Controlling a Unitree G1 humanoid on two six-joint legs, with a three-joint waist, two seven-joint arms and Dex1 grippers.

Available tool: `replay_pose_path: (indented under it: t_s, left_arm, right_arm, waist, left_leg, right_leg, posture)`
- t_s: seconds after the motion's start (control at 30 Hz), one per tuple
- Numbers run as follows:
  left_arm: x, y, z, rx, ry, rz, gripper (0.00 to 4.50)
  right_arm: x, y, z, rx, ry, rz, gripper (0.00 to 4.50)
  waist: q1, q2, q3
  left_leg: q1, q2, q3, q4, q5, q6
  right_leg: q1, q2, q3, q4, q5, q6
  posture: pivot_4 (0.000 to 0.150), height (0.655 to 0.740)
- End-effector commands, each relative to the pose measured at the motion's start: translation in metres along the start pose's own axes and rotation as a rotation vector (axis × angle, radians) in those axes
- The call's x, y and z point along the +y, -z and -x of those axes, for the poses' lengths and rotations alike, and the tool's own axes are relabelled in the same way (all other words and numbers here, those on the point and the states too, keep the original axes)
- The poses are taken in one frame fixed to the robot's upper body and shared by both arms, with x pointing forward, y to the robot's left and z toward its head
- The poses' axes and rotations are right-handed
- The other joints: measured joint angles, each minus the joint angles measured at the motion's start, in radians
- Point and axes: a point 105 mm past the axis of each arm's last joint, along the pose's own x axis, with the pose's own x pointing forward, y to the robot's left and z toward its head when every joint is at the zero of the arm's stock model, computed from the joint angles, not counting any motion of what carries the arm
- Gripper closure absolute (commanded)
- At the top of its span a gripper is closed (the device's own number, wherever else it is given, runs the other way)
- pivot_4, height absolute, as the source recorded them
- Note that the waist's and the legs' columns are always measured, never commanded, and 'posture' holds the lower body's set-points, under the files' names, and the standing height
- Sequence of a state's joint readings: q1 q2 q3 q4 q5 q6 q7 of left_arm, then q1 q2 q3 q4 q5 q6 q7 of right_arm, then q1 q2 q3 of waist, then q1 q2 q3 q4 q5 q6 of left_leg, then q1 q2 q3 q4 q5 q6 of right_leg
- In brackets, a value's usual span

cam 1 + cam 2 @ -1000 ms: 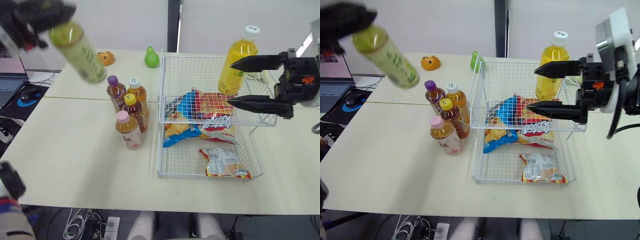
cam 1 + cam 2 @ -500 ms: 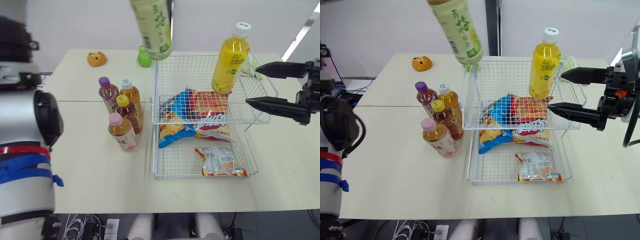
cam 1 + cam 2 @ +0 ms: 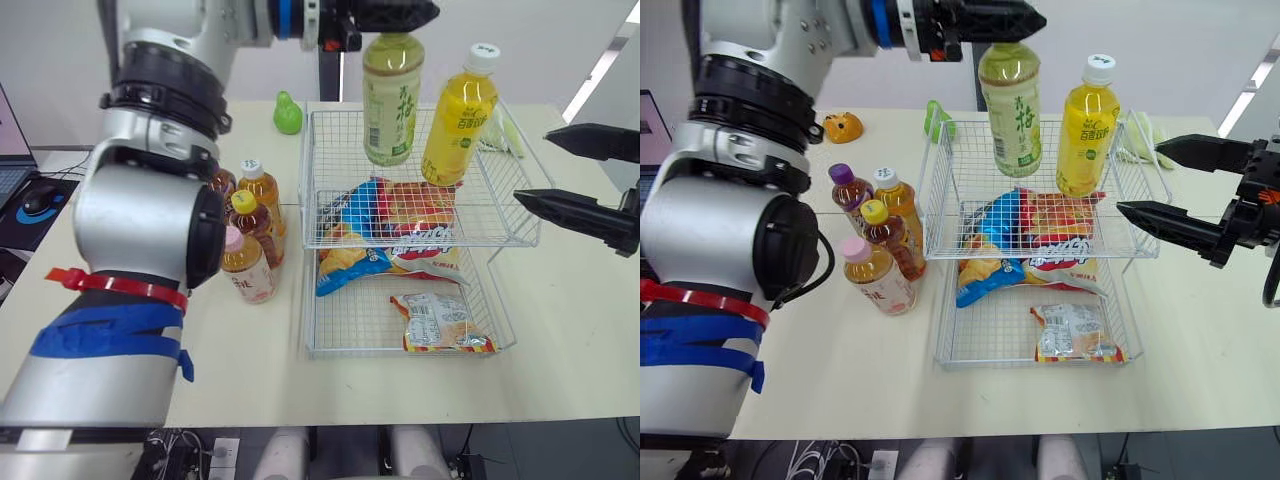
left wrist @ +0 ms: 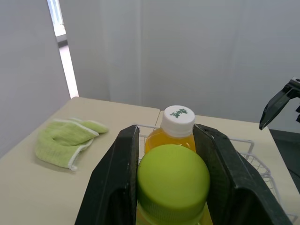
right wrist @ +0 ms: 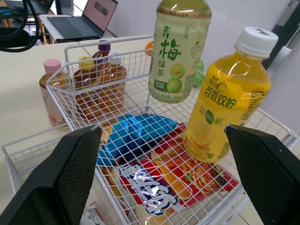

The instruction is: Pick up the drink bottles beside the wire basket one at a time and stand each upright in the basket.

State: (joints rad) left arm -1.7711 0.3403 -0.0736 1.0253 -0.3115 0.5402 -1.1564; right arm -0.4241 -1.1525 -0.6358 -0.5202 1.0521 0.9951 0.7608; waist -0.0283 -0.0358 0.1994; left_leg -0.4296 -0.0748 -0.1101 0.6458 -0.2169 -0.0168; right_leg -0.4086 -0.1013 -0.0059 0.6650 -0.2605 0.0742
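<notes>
Left claw [image 4: 168,140] clamps green bottle [image 5: 180,51] labelled 青梅绿茶 over wire basket [image 3: 310,180].

Office-like lab; laptop [image 5: 98,11], cream table [image 3: 560,330], white walls [image 4: 187,47].

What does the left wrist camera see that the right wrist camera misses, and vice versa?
Left wrist view: a green cloth on the table, and the left gripper clamped on the cap of the green tea bottle. Right wrist view: snack bags in the wire basket, four small bottles beside it, a laptop. Shared: that bottle and the yellow bottle.
</notes>
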Motion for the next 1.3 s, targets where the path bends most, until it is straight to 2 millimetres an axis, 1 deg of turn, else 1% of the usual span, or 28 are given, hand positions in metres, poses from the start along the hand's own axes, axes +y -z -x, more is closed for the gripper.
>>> replay_pose_path:
  t_s: [0.03,0.13,0.23,0.3,0.5,0.57,0.63,0.8,0.83,0.93,1.07,1.13,1.2,1.3]
  left_arm:
    - [-0.004,-0.011,-0.01,-0.06,-0.001,-0.058,3.11]
    - [-0.004,-0.004,-0.021,-0.065,-0.008,-0.036,3.11]
    - [-0.002,0.001,-0.027,-0.06,-0.024,-0.05,3.11]
    - [0.0,0.003,-0.03,-0.06,-0.045,-0.056,3.11]
    - [-0.005,0.002,-0.034,-0.072,-0.01,0.001,3.11]
    - [-0.006,-0.001,-0.033,-0.072,-0.001,-0.003,2.38]
    - [-0.007,-0.004,-0.032,-0.073,0.01,-0.002,1.84]
    - [-0.005,-0.01,-0.024,-0.07,0.001,-0.02,0.29]
    - [-0.005,-0.012,-0.022,-0.071,0.0,-0.024,0.04]
    - [-0.004,-0.02,-0.014,-0.081,-0.005,-0.045,0.04]
    - [-0.002,-0.035,0.008,-0.113,-0.011,-0.084,0.04]
    - [-0.002,-0.037,0.019,-0.104,-0.013,-0.128,0.04]
    - [-0.003,-0.039,0.032,-0.107,-0.024,-0.175,0.04]
    - [0.002,-0.044,0.066,-0.141,-0.134,-0.198,0.04]
  right_arm:
    - [0.001,-0.012,0.007,-0.029,0.036,0.05,0.0]
    - [0.001,-0.012,0.007,-0.03,0.042,0.049,0.0]
    - [0.002,-0.012,0.008,-0.031,0.043,0.05,0.0]
    - [0.002,-0.013,0.009,-0.033,0.046,0.051,0.0]
    - [0.002,-0.013,0.008,-0.032,0.058,0.051,0.0]
    - [0.002,-0.013,0.008,-0.032,0.06,0.052,0.0]
    - [0.001,-0.013,0.008,-0.033,0.063,0.052,0.0]
    - [0.001,-0.014,0.008,-0.034,0.066,0.055,0.0]
    - [0.001,-0.014,0.008,-0.035,0.067,0.056,0.0]
    - [0.0,-0.015,0.007,-0.039,0.067,0.063,0.0]
    - [0.002,-0.019,0.006,-0.055,0.057,0.08,0.0]
    - [0.004,-0.021,0.005,-0.066,0.049,0.094,0.0]
    - [0.005,-0.022,0.003,-0.078,0.04,0.111,0.0]
    - [0.012,-0.022,-0.003,-0.088,-0.002,0.153,0.0]
  waist:
    - [0.002,0.0,0.0]
    - [0.001,0.0,0.0]
    - [0.0,0.0,0.0]
    - [0.001,0.0,0.0]
    - [0.001,0.0,0.0]
    - [0.001,0.0,0.0]
    - [0.001,0.0,0.0]
    - [-0.001,0.0,0.0]
    - [-0.001,0.0,0.0]
    - [-0.001,0.0,0.0]
    - [-0.002,0.0,0.0]
    - [-0.003,0.0,0.0]
    - [-0.003,0.001,0.0]
    - [-0.004,0.001,-0.001]
  left_leg:
    - [0.0,0.0,0.0,0.0,0.0,0.0]
    - [-0.001,-0.001,0.0,0.0,0.0,0.0]
    - [0.0,0.0,0.0,0.0,0.0,0.0]
    - [0.0,0.0,0.0,0.0,0.0,0.0]
    - [0.0,-0.001,0.0,0.001,0.0,0.0]
    - [0.0,-0.001,0.0,0.001,0.0,0.0]
    - [0.0,-0.001,0.0,0.001,0.0,0.0]
    - [0.0,-0.001,0.0,0.001,0.0,0.0]
    - [0.0,-0.001,0.0,0.001,0.0,0.0]
    - [0.0,-0.001,0.0,0.001,0.0,0.0]
    - [0.0,-0.001,0.0,0.001,0.0,0.0]
    - [0.0,0.0,0.0,0.001,0.0,0.0]
    - [0.0,0.0,0.0,0.001,0.0,0.0]
    - [0.0,0.0,0.0,0.001,0.0,0.0]
  right_leg:
    - [0.0,0.0,0.0,0.0,0.0,0.0]
    - [0.0,-0.001,0.0,0.0,0.0,0.0]
    - [0.0,0.0,0.0,0.0,0.0,0.0]
    - [0.0,0.0,0.0,0.0,0.0,0.0]
    - [0.0,-0.001,0.0,0.001,0.0,0.0]
    - [0.0,-0.001,0.0,0.001,0.0,0.0]
    - [0.0,-0.001,0.0,0.001,0.0,0.0]
    - [0.0,0.0,0.0,0.001,0.0,0.0]
    - [0.0,0.0,0.0,0.001,0.0,0.0]
    - [0.0,0.0,0.0,0.001,0.0,0.0]
    - [0.0,0.0,0.0,0.001,0.0,0.0]
    - [0.0,0.0,0.0,0.001,0.0,0.0]
    - [0.0,0.0,0.0,0.001,0.0,0.0]
    - [0.0,0.0,0.0,0.001,0.0,0.0]
  posture:
    - [0.15,0.74]
    - [0.15,0.74]
    - [0.15,0.74]
    - [0.15,0.74]
    - [0.15,0.74]
    - [0.15,0.74]
    - [0.15,0.74]
    - [0.15,0.74]
    - [0.15,0.74]
    - [0.15,0.74]
    - [0.15,0.74]
    - [0.15,0.74]
    - [0.15,0.74]
    - [0.15,0.74]
